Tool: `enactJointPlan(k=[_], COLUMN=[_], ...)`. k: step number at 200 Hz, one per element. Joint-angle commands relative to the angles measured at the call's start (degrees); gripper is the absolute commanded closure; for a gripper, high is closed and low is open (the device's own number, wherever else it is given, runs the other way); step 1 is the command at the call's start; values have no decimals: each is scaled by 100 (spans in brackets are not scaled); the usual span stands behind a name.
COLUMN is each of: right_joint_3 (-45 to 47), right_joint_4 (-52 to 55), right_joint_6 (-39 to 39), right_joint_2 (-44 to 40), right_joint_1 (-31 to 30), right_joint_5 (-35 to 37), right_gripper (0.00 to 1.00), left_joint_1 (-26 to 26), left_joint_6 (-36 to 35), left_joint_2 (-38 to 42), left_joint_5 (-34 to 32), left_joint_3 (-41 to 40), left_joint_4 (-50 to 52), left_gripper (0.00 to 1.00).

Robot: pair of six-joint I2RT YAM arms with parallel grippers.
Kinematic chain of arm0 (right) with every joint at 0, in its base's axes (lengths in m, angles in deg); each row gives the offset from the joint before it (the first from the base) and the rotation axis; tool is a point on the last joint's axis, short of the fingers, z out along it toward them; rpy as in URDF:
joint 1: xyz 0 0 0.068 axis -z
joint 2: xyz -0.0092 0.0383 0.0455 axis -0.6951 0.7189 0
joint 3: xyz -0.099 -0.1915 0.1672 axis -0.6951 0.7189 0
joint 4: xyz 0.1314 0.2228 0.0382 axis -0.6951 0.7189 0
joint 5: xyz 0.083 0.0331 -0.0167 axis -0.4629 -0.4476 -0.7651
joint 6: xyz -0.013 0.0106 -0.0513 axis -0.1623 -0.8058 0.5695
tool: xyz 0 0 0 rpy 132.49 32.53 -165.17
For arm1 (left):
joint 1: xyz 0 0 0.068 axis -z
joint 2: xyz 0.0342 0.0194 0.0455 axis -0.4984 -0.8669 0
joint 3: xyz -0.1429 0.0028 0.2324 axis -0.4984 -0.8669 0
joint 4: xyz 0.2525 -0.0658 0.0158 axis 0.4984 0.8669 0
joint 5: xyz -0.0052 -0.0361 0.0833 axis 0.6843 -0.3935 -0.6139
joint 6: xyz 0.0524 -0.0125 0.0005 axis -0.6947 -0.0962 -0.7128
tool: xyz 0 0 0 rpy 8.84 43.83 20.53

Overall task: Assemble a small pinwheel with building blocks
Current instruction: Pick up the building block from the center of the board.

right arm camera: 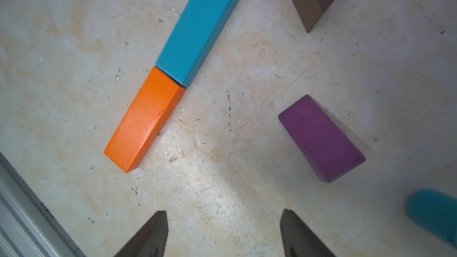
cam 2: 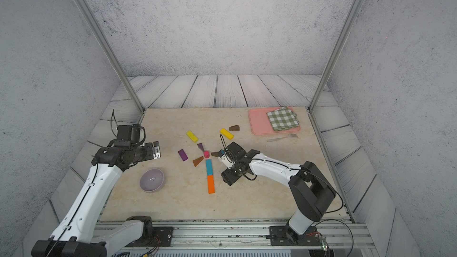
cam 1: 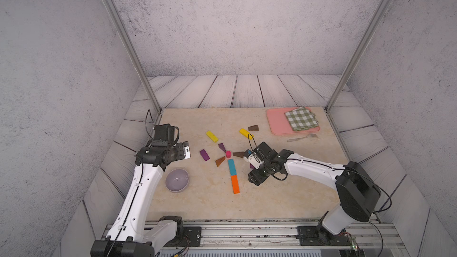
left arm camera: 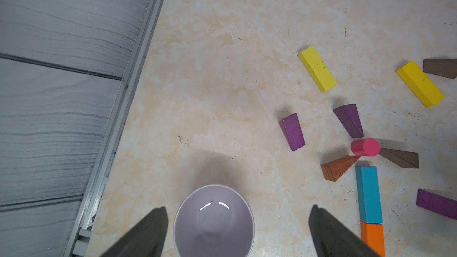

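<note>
**Layout.** The building blocks lay on the counter (cam 1: pixel 272 194). A pink cylinder (cam 1: pixel 228 154) stood upright as the hub. A teal bar (cam 1: pixel 231 166) and an orange bar (cam 1: pixel 235 184) lay end to end, touching, as a stem on the hub's near side. Three wedges pointed their thin ends at the hub: a purple blade wedge (cam 1: pixel 222 147), a rust wedge (cam 1: pixel 219 161) and a dark brown wedge (cam 1: pixel 238 154). A spare purple wedge (right arm camera: pixel 321 138) lay flat, apart from the stem.

**End effectors.** The right end effector (right arm camera: pixel 223 212) was released. Its jaws stood apart over bare counter with nothing between them, and the spare purple wedge lay near but outside them. The left end effector (left arm camera: pixel 238 207) was spread wide and empty above the lilac bowl (left arm camera: pixel 180 221).

**Handling.** The blocks appeared to be light, rigid and smooth-painted, so they would likely slide under a sideways nudge.

- **Wedges:** grip across the two parallel flat faces, toward the thick end. Pressure on the sloped faces would probably squeeze the piece out.
- **Bars:** grip across the narrow width at mid-length.
- **Placement:** the neighbouring blades would probably shift at a light touch.
</note>
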State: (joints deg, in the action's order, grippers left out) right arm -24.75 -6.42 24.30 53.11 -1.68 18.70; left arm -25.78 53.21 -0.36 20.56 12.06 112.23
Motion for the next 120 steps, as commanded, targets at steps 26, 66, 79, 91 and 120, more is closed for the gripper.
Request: enactJointPlan(k=[26, 66, 79, 91, 120], right_joint_3=[-362, -685, -780, -931, -1258], right_joint_4=[210, 263, 224, 290, 500], right_joint_6=[277, 1251, 1512, 1678, 1792], right_joint_2=[348, 648, 753, 918, 1422], right_joint_1=[-1, 184, 340, 445, 669], right_joint_5=[813, 835, 467, 145, 0], right_gripper=[19, 11, 9, 9, 11], left_joint_1=[-58, -58, -54, -60, -55], left_joint_6=[-61, -61, -61, -62, -69], left_joint_2=[78, 74, 74, 78, 73], left_joint_5=[6, 31, 31, 32, 39], left_joint_3=[-71, -76, -77, -81, -80], left_joint_4=[-29, -38, -36, -37, -38], left_gripper=[4, 4, 4, 4, 4])
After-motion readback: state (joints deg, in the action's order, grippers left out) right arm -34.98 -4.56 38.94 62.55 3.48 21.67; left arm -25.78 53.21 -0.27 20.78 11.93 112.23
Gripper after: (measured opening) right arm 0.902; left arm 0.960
